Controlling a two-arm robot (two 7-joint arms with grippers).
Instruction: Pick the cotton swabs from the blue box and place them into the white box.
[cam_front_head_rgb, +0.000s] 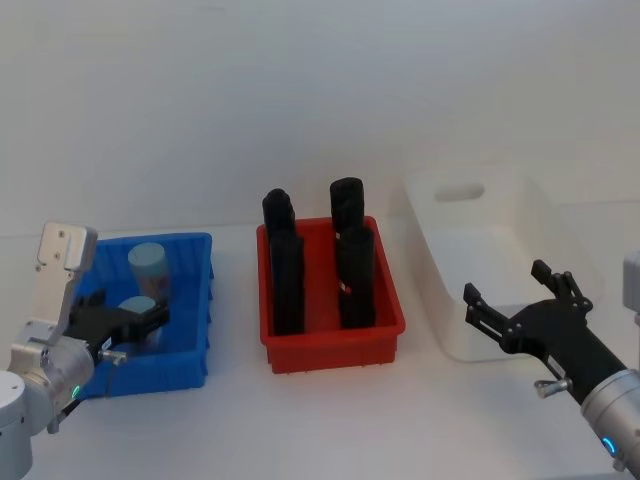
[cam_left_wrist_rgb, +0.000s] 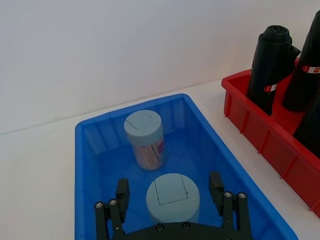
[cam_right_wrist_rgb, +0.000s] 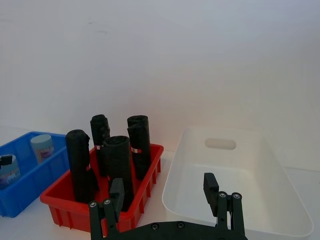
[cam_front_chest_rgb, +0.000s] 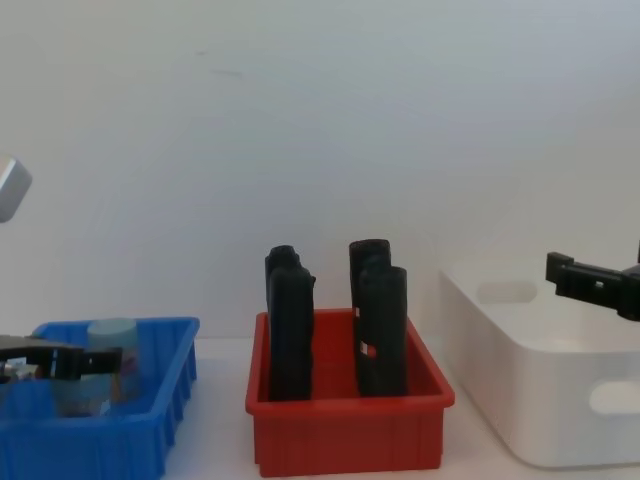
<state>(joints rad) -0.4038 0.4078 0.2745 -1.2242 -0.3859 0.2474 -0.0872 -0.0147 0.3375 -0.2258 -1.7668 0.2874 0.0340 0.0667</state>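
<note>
Table (cam_front_head_rgb: 330, 425), prob. white, w/ blue box (cam_front_head_rgb: 150, 373), red bin (cam_front_head_rgb: 330, 352), white box (cam_front_head_rgb: 438, 295)

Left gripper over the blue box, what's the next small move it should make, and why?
Probably shut the left gripper on the nearer cotton swab jar, perhaps after easing slightly lower. Its open fingers flank that jar's pale blue lid inside the blue box, not yet gripping. The right gripper hovers open by the white box.

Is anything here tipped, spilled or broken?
Nothing odd. Both cotton swabs stand upright in the blue box, the left gripper's jaws open either side of the nearer one. The black containers stand in the red bin; the white box sits level, the right gripper open near it.
</note>
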